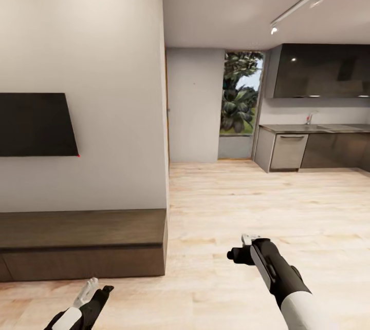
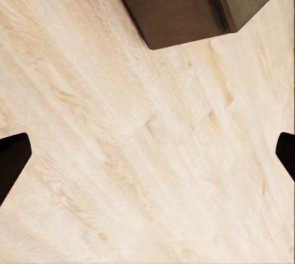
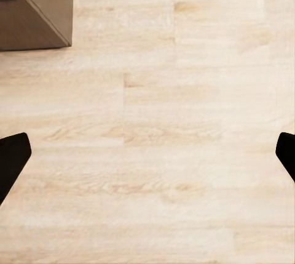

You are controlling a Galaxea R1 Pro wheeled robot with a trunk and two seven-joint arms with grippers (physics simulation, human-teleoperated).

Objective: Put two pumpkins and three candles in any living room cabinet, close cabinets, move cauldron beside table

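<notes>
The long, low dark brown cabinet stands against the white wall at the lower left, its plain front panels shut and its flat top bare. My left gripper hangs open over the floor just in front of it, holding nothing. A corner of the cabinet lies beyond the left gripper. My right gripper is open and empty over bare wood floor, to the right of the cabinet's end. The pumpkins, candles, cauldron and table are out of view.
A black TV screen hangs on the wall above the cabinet. Light wood floor stretches ahead to a kitchen with dark cupboards, a counter and a tall window.
</notes>
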